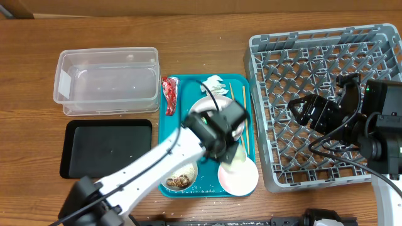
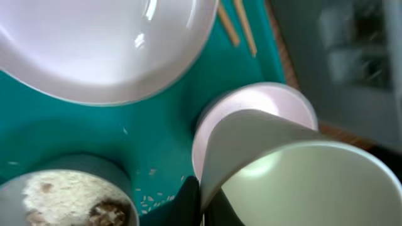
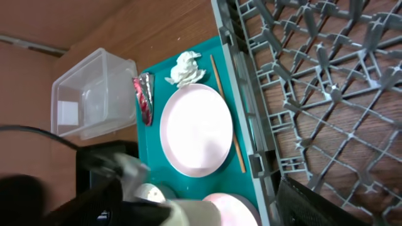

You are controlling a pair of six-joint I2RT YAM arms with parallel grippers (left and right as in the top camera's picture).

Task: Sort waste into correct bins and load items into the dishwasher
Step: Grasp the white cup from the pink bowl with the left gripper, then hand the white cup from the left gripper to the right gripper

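My left gripper point(image 1: 230, 150) is shut on the rim of the cream-white cup point(image 2: 301, 182) and holds it tilted just above the small pink bowl point(image 1: 240, 177), point(image 2: 264, 100), on the teal tray. The pale pink plate point(image 2: 107, 44), point(image 3: 196, 129) lies behind it. A bowl of rice grains with brown bits point(image 1: 179, 179), point(image 2: 63, 194) stands at the tray's near left. The red wrapper point(image 1: 169, 94), tissue wad point(image 1: 215, 83) and chopsticks point(image 1: 245, 129) lie on the tray. My right gripper point(image 1: 299, 110) hangs open and empty over the grey rack point(image 1: 326, 56).
The clear tub point(image 1: 107, 81) stands at the far left with the black tray point(image 1: 107, 147) in front of it. The teal tray point(image 1: 164, 132) lies between them and the rack. Loose grains point(image 2: 151, 199) are scattered on the tray.
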